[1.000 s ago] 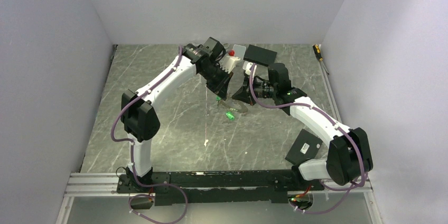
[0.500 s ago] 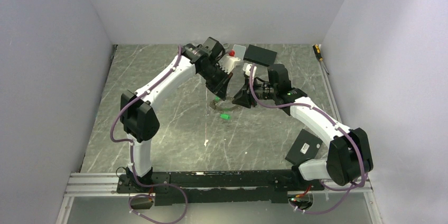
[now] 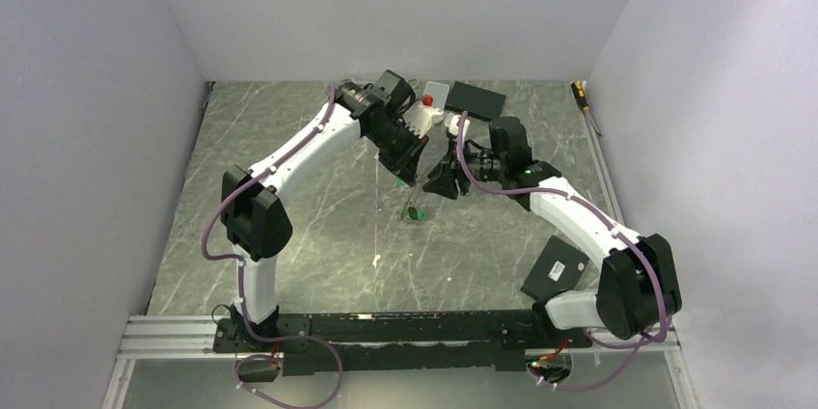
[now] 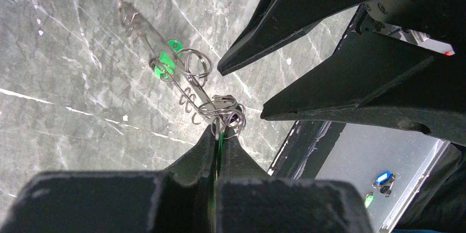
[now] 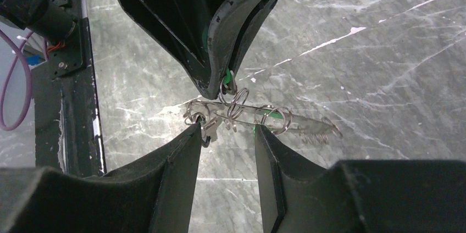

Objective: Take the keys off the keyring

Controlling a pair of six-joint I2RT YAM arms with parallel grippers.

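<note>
Top external view takes in the grey marbled table with both arms over it. The left arm and the right arm reach toward the far middle, where their grippers meet tip to tip above the surface.

The left gripper is pinched fully together, with the thin edge of a green key clamped between its fingers. The right gripper faces it with a clear gap between its fingers. The fingertip on the left of the right wrist view is just short of the outermost ring. The other sits just beside the metal, and contact there cannot be told.

The keyring, a bunch of linked wire rings, hangs directly off the left gripper's tips. It lies across the mouth of the right gripper.

A slim silver bar with wavy ends runs from that bunch away from the left gripper. It passes just beyond the right gripper's fingertips. A second green key sits against the bar about halfway along it.

A dark spot shows inside the rings nearest the left gripper, but whether it is the black key cannot be told.
</note>
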